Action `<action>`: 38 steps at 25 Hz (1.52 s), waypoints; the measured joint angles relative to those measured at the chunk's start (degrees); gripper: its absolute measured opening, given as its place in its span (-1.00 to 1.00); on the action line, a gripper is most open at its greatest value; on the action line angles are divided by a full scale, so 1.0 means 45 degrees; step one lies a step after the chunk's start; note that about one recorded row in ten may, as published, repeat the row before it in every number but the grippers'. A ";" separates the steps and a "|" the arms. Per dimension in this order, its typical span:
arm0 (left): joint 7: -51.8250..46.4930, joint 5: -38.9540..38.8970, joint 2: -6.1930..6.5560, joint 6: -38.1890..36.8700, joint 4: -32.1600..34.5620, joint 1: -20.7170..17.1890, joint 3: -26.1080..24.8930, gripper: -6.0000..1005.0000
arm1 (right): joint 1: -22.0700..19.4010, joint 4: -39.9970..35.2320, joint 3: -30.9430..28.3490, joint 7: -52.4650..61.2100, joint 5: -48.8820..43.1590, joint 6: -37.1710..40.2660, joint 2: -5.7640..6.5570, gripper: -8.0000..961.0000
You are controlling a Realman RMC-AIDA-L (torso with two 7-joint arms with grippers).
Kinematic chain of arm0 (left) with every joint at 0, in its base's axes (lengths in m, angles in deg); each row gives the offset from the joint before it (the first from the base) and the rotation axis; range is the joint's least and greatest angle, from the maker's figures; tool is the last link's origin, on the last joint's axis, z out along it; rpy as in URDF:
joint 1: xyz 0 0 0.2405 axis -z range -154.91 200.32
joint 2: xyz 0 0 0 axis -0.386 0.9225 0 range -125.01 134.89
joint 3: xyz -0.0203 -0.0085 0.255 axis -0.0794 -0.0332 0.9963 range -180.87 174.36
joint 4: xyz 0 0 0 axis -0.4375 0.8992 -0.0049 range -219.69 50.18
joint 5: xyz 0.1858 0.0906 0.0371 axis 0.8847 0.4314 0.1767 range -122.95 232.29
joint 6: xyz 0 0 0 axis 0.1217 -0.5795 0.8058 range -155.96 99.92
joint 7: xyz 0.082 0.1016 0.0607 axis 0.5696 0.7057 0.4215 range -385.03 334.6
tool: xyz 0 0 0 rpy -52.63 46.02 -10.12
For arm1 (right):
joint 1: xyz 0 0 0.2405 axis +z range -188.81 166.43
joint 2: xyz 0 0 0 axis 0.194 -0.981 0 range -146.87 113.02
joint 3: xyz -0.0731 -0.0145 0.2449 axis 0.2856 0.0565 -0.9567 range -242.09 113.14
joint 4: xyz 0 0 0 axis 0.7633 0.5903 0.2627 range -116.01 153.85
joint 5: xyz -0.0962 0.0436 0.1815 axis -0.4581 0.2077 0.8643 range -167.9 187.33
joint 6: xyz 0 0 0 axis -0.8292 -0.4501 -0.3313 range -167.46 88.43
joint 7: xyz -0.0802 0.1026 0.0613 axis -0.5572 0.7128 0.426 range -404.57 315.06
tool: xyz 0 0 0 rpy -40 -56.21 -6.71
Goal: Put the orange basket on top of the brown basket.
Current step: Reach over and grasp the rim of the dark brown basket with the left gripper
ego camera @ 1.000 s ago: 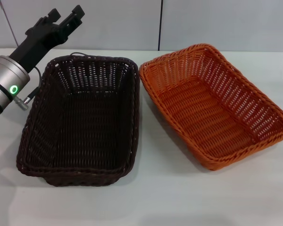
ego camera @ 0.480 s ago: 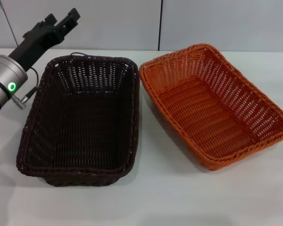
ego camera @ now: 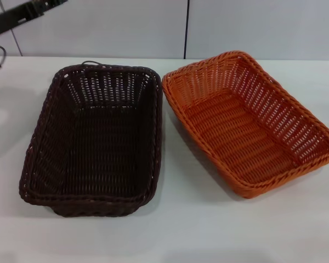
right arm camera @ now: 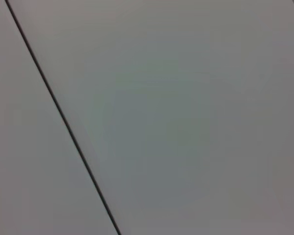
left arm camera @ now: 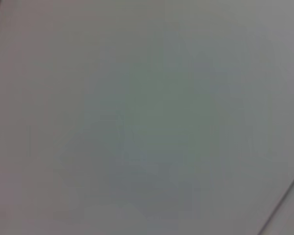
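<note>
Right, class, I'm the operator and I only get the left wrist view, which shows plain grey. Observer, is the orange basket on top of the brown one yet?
Observer: No. In the head view the orange basket sits on the table beside the brown basket, on its right, not stacked.
Operator: And where is the left tool?
Observer: The left tool is high at the far left corner of the head view, away from both baskets.
</note>
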 joint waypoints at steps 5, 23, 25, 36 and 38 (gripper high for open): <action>-0.4937 0.4974 0.0946 0.1620 -0.2169 0.0151 0.0009 0.71 | -0.0126 -0.0012 -0.0002 0.0000 0.0002 0.0003 -0.0017 0.27; -1.2008 1.8074 -0.0310 0.9940 -0.7307 0.2298 -0.0203 0.70 | -0.0248 -0.0071 0.0004 -0.0107 0.0002 -0.0002 0.0067 0.27; -1.2077 1.8127 -0.0458 1.0018 -0.7270 0.2314 -0.0205 0.70 | -0.0255 -0.0035 0.0086 -0.0110 0.0002 -0.0002 0.0108 0.27; -1.2024 1.8293 -0.0709 0.9111 -0.5267 0.2458 -0.0162 0.70 | -0.0252 0.0051 0.0138 -0.0118 0.0002 -0.0002 0.0094 0.27; -1.2004 1.8303 -0.0714 0.8730 -0.4780 0.2459 -0.0123 0.70 | -0.0257 0.0096 0.0137 -0.0119 0.0001 -0.0002 0.0094 0.27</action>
